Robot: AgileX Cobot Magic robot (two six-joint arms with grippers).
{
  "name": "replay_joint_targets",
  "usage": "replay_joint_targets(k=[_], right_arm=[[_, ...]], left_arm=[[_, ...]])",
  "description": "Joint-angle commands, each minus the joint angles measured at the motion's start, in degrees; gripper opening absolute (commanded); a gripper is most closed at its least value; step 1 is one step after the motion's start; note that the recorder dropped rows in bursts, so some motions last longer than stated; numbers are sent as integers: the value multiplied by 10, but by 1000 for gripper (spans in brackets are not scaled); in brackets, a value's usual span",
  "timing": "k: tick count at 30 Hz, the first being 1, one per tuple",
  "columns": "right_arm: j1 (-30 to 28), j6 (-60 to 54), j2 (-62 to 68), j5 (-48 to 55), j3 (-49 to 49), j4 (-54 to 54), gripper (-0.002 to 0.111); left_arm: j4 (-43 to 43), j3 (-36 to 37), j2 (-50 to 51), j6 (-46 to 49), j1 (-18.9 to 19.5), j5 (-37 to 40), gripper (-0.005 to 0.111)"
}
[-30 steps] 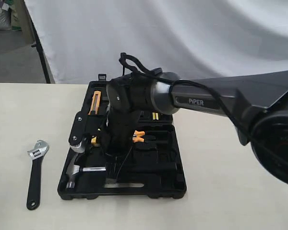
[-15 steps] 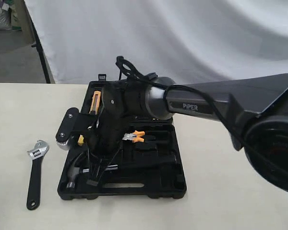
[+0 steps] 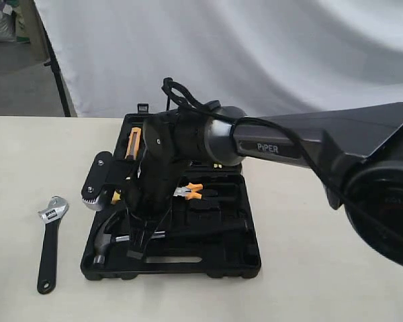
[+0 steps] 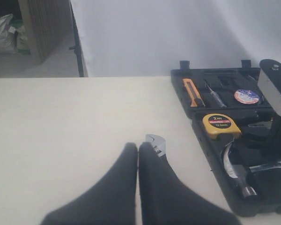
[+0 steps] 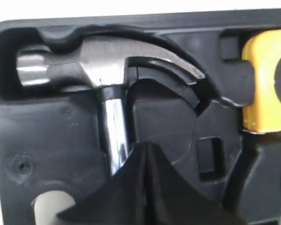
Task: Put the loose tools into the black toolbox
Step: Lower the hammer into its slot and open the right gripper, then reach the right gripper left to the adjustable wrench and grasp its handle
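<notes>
Right claw (image 5: 146, 151), pressed together, poised at the shaft of the hammer (image 5: 103, 65) lying beneath it in the black toolbox (image 5: 51, 140) – a straight, gentle press should seat it – the wrench (image 3: 49, 241) well apart on the counter (image 3: 322, 288).

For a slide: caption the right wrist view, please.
Shut fingers poised over the hammer lying in the toolbox, tape measure beside it.
</notes>
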Motion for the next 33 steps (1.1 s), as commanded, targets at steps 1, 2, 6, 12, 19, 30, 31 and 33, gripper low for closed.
replay_joint_targets(k=[1,2,6,12,19,30,31,33], right_arm=[[-3,7,-26,2,-11,1,-1],[-3,7,-29,0,-11,6,-1],[-3,7,-19,13,-11,33,-1],[-4,6,28,81,-11,2,-1],[-4,6,32,91,-11,-2,-1],[-4,73,-23,-5,-11,33,-1],[-3,89,-25,-26,-11,52,-1],[-1,114,-25,-72,-11,89,0]], left_arm=[[-5,1,-2,0,-5,0,1],[-5,1,-2,0,-5,0,1],[-5,1,-2,0,-5,0,1],[-5,1,-2,0,-5,0,1],[-5,1,-2,0,-5,0,1],[-5,1,-2,0,-5,0,1],[-5,1,-2,0,-5,0,1],[-5,1,-2,0,-5,0,1]])
